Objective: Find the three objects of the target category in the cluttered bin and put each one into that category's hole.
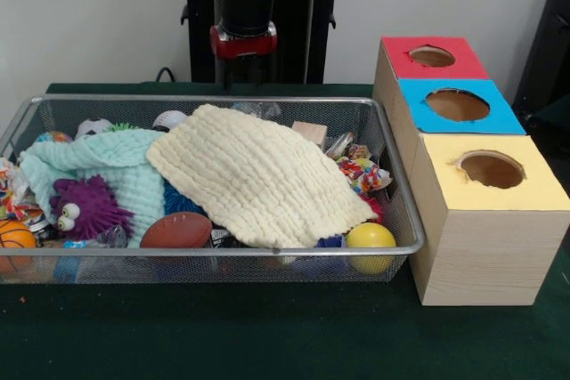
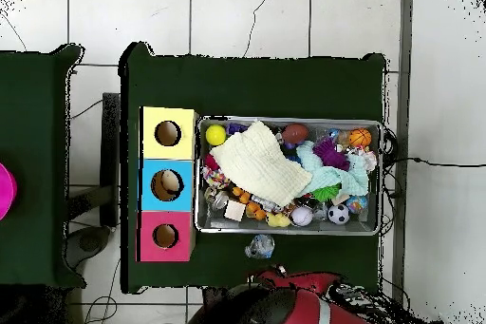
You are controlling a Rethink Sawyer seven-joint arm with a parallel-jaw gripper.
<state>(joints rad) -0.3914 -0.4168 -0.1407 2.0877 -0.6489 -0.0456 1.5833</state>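
End effector (image 1: 242, 64) hangs behind the bin (image 1: 403, 220); its opening cannot be told.

Targets likely lie below and in front, under the yellow cloth (image 1: 254, 175); the cloth should be lifted aside first, holes (image 1: 457, 104) kept clear.

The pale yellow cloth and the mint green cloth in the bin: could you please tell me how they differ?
The pale yellow cloth lies spread flat on top of the pile; the mint green cloth is bunched, with its right part tucked beneath the yellow one. A purple spiky toy rests on the green cloth, while nothing sits on the yellow. Both are textured fabric covering toys in the wire bin.
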